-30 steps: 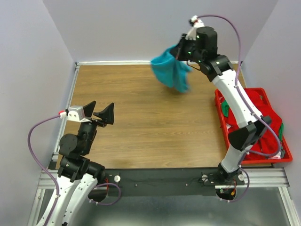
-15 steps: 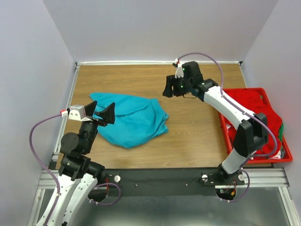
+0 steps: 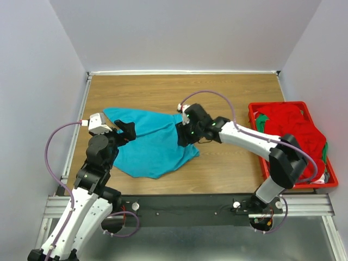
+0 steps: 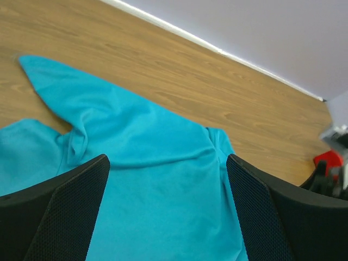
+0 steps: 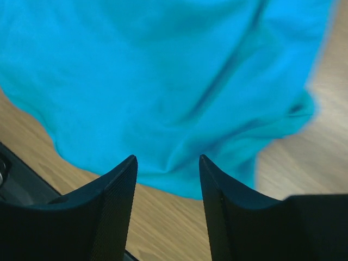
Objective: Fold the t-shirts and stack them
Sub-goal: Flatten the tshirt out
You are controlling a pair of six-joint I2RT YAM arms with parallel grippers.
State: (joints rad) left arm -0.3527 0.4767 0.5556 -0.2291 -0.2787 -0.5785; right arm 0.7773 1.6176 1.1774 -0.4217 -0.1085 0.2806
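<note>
**Top view:** A rumpled teal cloth t-shirt lies left of centre on the wooden table. Its long axis runs from a pointed far-left corner to the near right. A rigid red plastic crate of red shirts sits well apart at the right edge. The left gripper hangs over the teal shirt's left part, and the right gripper over its right edge.

**Left wrist:** The fingers are spread wide and empty above the cloth.

**Right wrist:** The fingers are spread and empty over the shirt's hem.

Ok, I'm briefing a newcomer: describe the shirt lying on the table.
The wooden table has a red crate at its right edge. Left of it lies the teal t-shirt, the only one outside; the other shirts are red or green.
</note>
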